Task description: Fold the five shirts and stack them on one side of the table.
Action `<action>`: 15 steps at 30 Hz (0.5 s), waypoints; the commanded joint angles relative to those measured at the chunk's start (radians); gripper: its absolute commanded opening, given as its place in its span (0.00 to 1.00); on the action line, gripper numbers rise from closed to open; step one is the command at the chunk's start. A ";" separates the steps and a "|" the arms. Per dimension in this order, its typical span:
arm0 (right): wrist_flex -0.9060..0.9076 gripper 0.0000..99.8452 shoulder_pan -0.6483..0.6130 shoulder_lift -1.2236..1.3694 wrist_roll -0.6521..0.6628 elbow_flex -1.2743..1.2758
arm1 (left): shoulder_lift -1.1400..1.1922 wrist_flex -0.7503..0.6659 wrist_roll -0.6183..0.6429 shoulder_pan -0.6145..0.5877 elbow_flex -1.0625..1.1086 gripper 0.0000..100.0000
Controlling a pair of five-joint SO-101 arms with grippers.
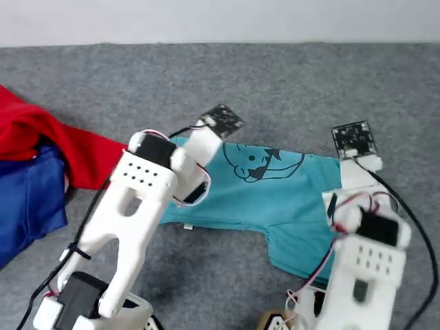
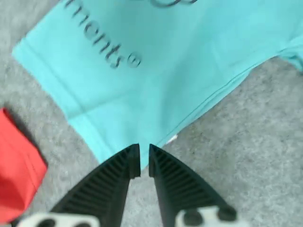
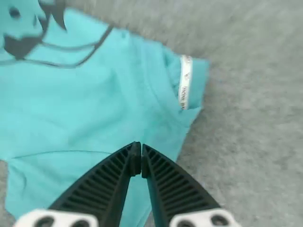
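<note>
High view: a teal shirt [image 1: 275, 199] lies folded in half lengthwise on the grey desk [image 1: 309, 82] in front of both arms.
The left end effector [image 2: 144, 152] sits at the shirt's hem edge, closed to a thin slit with nothing visibly pinched. The right end effector [image 3: 141, 150] is over the shirt near its collar, tips pressed together, with no cloth seen gripped. A red shirt [image 1: 75, 148] and a blue shirt [image 1: 27, 199] lie bunched on the left arm's side.
</note>
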 commanded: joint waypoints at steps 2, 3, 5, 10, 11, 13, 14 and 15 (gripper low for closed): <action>0.070 0.01 0.005 -0.242 -0.015 -0.054 | -0.037 -0.101 0.012 0.055 -0.047 0.05; 0.079 0.01 0.005 -0.282 -0.015 -0.057 | -0.035 -0.120 0.012 0.064 -0.045 0.05; 0.116 0.01 0.004 -0.351 -0.017 -0.095 | -0.034 -0.150 0.012 0.089 -0.041 0.05; 0.174 0.01 0.004 -0.424 -0.086 -0.238 | 0.071 -0.180 0.014 0.175 -0.053 0.05; 0.186 0.01 0.004 -0.424 -0.095 -0.269 | 0.097 -0.183 0.014 0.195 -0.062 0.05; 0.199 0.01 -0.005 -0.423 -0.118 -0.319 | 0.147 -0.184 0.014 0.244 -0.093 0.05; 0.200 0.01 -0.025 -0.426 -0.127 -0.339 | 0.170 -0.184 0.014 0.270 -0.114 0.05; 0.200 0.01 -0.048 -0.432 -0.130 -0.359 | 0.193 -0.184 0.014 0.295 -0.139 0.05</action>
